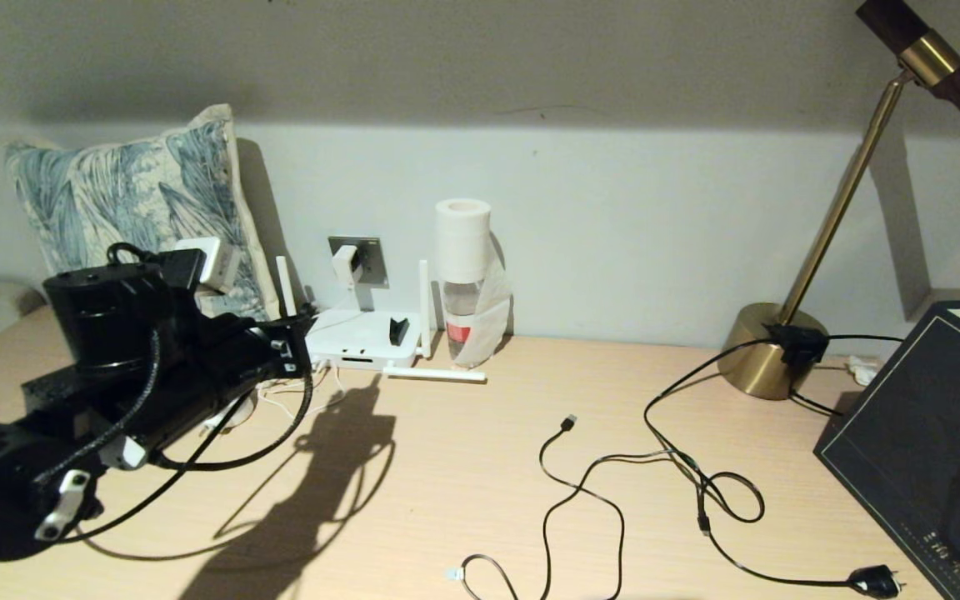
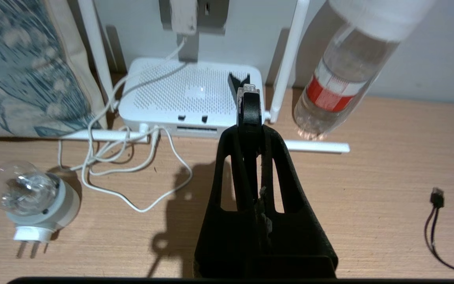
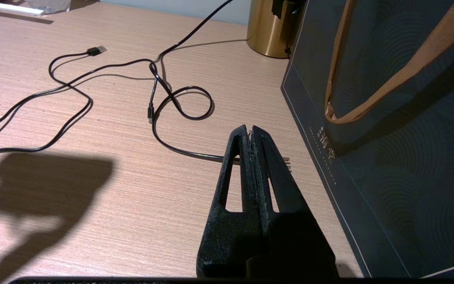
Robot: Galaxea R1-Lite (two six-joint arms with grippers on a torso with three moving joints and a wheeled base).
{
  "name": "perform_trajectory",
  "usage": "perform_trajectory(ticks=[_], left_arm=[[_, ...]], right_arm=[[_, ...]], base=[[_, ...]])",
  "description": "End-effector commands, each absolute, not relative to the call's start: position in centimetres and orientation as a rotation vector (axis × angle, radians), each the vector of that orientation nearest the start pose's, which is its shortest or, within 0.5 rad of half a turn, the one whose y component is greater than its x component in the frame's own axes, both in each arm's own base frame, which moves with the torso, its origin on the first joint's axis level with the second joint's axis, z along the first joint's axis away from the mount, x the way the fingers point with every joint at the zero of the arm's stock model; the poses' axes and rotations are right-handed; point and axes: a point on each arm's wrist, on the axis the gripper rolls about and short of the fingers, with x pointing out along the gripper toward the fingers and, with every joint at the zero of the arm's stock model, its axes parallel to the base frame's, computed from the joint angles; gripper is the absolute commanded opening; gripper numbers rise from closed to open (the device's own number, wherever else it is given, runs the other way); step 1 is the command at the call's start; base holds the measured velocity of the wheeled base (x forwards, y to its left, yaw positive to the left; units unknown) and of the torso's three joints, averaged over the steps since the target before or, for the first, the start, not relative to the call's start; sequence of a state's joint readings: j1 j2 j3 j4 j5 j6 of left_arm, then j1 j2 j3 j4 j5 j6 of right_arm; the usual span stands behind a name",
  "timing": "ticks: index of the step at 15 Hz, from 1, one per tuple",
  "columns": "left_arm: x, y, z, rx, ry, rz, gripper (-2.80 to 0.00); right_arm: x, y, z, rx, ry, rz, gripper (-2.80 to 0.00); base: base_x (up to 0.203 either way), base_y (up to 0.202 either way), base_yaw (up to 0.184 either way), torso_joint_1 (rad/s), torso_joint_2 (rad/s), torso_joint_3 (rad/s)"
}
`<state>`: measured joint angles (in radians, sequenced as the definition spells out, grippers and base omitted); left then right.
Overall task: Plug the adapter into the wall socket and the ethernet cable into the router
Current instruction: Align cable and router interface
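My left gripper [image 2: 250, 127] is shut on the ethernet cable [image 2: 250, 108], whose clear clip connector sticks out past the fingertips. The connector hovers near the left front of the white router [image 2: 172, 94], away from the small black piece on top. In the head view the left gripper [image 1: 297, 329] is at the router's [image 1: 359, 337] left front, and the cable [image 1: 280, 443] loops down below the arm. The white adapter [image 1: 345, 265] sits in the grey wall socket [image 1: 373, 257], its thin cord running down to the router. My right gripper [image 3: 250, 131] is shut on nothing, well above the table.
A round bulb plug [image 2: 26, 197] lies left of the router, and a plastic bottle [image 1: 465, 283] stands to its right. A folded-down white antenna [image 1: 434, 374] lies in front. Thin black cables [image 1: 613, 475], a brass lamp base [image 1: 767, 350] and a dark paper bag [image 1: 930, 433] fill the right side.
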<state>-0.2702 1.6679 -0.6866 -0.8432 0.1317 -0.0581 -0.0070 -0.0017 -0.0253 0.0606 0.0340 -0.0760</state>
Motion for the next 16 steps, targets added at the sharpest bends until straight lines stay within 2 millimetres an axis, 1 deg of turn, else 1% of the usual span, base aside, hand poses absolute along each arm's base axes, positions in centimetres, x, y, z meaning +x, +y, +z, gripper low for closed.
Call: perform_trajectory(ticks=[1,2,5,6,7,10,16], left_arm=[[29.8,-7.8,16.0,-0.022,0.199,-0.127,-2.80],[30.6,-7.8,15.2,-0.022,0.207,-0.123,-2.80],[33.3,-7.8,11.7,-0.024,0.196,-0.115,-2.80],[33.7,-7.6,10.8,-0.021,0.182,-0.113,-2.80],[33.8,-7.4,10.2,-0.015,0.173,-0.109,-2.80],[33.4,-7.1,9.9,0.006,0.168,-0.104,-2.80],[33.0,-6.8,10.4,0.036,0.153,-0.098,-2.80]], right_arm=[[-2.5,0.1,7.6,-0.076,0.035,0.030,-2.80],[-2.5,0.1,7.6,-0.076,0.034,0.027,-2.80],[-2.5,0.1,7.6,-0.076,0.036,0.029,-2.80],[-2.5,0.1,7.6,-0.076,0.036,0.028,-2.80],[-2.5,0.1,7.6,-0.076,0.036,0.030,-2.80],[-2.5,0.1,7.6,-0.076,0.035,0.030,-2.80],[-2.5,0.1,7.6,-0.076,0.036,0.029,-2.80]], base=[[0.000,0.000,0.000,0.000,0.00,0.000],[0.000,0.000,0.000,0.000,0.00,0.000],[0.000,0.000,0.000,0.000,0.00,0.000],[0.000,0.000,0.000,0.000,0.00,0.000],[0.000,0.000,0.000,0.000,0.00,0.000],[0.000,0.000,0.000,0.000,0.00,0.000],[0.000,0.000,0.000,0.000,0.00,0.000]])
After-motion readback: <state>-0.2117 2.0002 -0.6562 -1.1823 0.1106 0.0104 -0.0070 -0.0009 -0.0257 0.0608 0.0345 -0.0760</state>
